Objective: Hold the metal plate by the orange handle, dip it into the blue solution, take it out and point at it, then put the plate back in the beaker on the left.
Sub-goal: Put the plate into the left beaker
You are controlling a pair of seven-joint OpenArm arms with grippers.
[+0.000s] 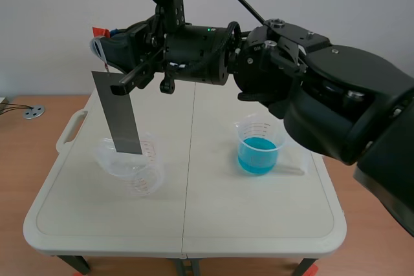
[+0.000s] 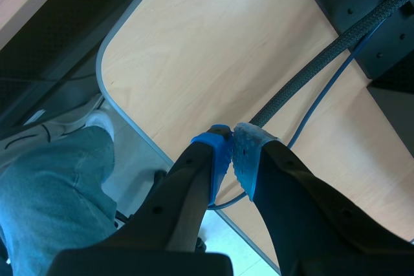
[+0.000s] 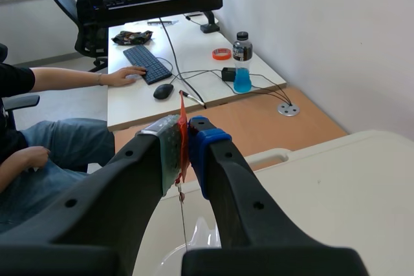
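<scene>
The right gripper (image 1: 102, 46), reaching in from the right and across to the far side of the white folding table (image 1: 194, 224), is clenched on the orange handle (image 3: 182, 127). In the right wrist view the thin orange strip is pinched flat between the two dotted pads. Holding by the handle alone keeps the fingers off the grey metal plate (image 1: 118, 113), which dangles on a thin link below the jaws and hangs slightly tilted under its own weight. Its lower edge is in the air above the empty clear beaker (image 1: 139, 172) beneath the jaws, well clear of the rim. The beaker of blue solution (image 1: 257, 154) stands well off to the side of the jaws, nearer the arm's own base, and nothing is in it. The high grip probably serves to clear both rims on any carry across. Whether the plate is on its way out or being returned cannot be told from this pose, and no wetness is discernible on it. The left gripper (image 2: 231, 150) is closed on nothing, pads (image 2: 217, 153) touching, parked over a wooden desk away from the work, presumably kept free for the pointing.
</scene>
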